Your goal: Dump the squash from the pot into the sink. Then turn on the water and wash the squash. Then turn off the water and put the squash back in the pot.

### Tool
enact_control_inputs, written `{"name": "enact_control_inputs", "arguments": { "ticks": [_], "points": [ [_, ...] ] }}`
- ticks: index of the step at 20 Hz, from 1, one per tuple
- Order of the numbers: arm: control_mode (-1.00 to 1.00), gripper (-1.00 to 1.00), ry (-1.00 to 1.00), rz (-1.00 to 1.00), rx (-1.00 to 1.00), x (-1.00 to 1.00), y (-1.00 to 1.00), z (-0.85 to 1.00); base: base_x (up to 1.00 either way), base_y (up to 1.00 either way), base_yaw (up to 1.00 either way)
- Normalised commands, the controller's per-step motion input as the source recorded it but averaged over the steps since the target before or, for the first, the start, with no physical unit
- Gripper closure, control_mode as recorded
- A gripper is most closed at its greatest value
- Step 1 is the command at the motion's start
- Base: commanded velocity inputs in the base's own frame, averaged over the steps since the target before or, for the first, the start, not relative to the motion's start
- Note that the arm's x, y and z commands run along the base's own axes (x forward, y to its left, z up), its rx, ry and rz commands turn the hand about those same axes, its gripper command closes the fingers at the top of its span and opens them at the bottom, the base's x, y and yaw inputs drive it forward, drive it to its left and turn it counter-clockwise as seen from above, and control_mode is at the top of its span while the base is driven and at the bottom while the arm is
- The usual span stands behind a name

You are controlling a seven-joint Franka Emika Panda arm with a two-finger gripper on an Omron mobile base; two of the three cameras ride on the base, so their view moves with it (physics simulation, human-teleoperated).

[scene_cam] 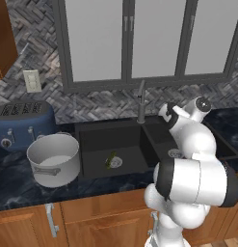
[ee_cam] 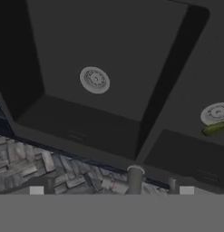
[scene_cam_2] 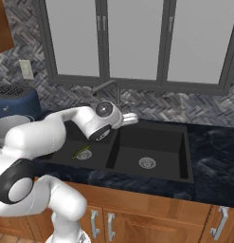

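Observation:
The small green squash (scene_cam: 111,160) lies on the floor of the left basin of the black sink (scene_cam: 96,140), right beside its round drain; it also appears in the right base view (scene_cam_2: 80,152) and in the hand view (ee_cam: 215,129). On the counter left of the sink stands the light-grey pot (scene_cam: 53,159), upright, nothing visible inside. My gripper (scene_cam: 165,112) hovers over the back of the sink, close to the dark faucet (scene_cam: 141,101), well above the squash. Its jaws stand wide open and hold nothing (ee_cam: 111,190). No water runs.
A blue toaster (scene_cam: 24,123) sits behind the pot against the patterned backsplash. The right basin (scene_cam_2: 147,147) has its own silver drain (scene_cam_2: 147,163). Grey-framed windows rise behind the faucet (scene_cam_2: 117,92). Wooden cabinet fronts line the counter's front edge.

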Motion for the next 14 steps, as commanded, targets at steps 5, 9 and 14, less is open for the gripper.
{"name": "enact_control_inputs", "arguments": {
  "ticks": [5, 9, 14],
  "points": [
    [-1.00, -1.00, 0.00, -0.18, 0.21, 0.37, 0.00, 0.44, 0.00, 0.00, 0.00],
    [-1.00, -1.00, 0.00, -0.17, 0.20, 0.22, 0.01, 0.37, 0.00, 0.00, 0.00],
    [-1.00, -1.00, 0.00, -0.17, 0.18, 0.25, 0.14, 0.18, 0.00, 0.00, 0.00]
  ]
}}
